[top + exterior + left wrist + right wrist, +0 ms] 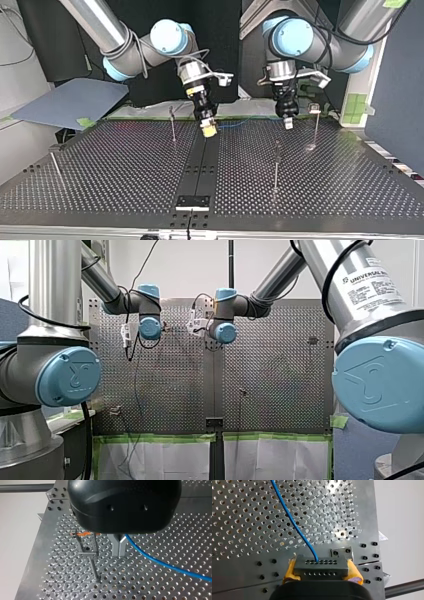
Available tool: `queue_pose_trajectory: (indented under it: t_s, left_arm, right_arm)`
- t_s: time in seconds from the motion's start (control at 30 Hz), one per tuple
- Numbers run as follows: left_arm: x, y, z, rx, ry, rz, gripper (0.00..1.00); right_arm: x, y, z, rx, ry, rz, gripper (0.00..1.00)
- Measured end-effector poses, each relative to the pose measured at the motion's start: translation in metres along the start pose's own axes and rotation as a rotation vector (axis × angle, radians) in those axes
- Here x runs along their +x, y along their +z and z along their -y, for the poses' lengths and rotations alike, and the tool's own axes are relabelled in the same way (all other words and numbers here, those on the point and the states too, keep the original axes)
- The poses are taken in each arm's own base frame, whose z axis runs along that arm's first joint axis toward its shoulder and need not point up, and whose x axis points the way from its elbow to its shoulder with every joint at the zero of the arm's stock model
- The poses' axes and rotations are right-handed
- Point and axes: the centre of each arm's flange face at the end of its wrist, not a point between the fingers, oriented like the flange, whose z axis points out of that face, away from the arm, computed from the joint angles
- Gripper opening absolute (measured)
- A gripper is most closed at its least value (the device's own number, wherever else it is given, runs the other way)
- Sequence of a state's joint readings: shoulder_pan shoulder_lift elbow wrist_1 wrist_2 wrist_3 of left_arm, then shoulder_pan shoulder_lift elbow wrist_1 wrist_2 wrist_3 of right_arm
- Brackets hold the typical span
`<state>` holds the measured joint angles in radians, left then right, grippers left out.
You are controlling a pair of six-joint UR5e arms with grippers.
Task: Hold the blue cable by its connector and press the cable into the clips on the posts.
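Observation:
My right gripper [321,565] has its yellow pads [291,570] shut on the grey connector block [320,568]. The blue cable [294,526] leaves the block and runs away over the perforated plate. In the top view the cable [245,122] stretches low over the table from my right gripper [209,130] across to my left gripper [288,123]. My left gripper's metal fingers [117,547] are shut, and the cable [165,563] comes out from between them at their side. Just beside them stands a thin post with a clip [86,552]; the cable is not in it.
Several more thin posts stand on the table: one near my right gripper [173,125], one in the middle [277,160], one by my left gripper [315,125], one at the top view's left [55,167]. A dark centre strip [200,165] splits the plate.

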<state>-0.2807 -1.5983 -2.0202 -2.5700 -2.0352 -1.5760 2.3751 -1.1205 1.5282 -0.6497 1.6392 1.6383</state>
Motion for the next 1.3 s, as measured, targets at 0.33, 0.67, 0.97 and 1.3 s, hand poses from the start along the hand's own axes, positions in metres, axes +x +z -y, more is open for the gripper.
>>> queue_pose_trajectory:
  t_s: [0.33,0.67,0.97,1.3]
  left_arm:
    - [-0.005,0.012,0.004,0.008,-0.012,0.013,0.00]
    - [-0.002,0.024,0.008,0.016,-0.013,0.010,0.00]
    - [-0.007,0.034,0.008,0.010,-0.021,0.023,0.00]
    - [-0.025,0.048,0.007,-0.004,-0.051,0.052,0.00]
  right_arm:
    - [-0.008,0.012,-0.004,0.003,0.020,0.006,0.00]
    - [-0.003,0.023,-0.010,0.006,0.038,-0.011,0.00]
    - [0.000,0.029,-0.008,0.015,0.037,-0.018,0.00]
    - [0.007,0.039,-0.002,0.026,0.038,-0.031,0.00]
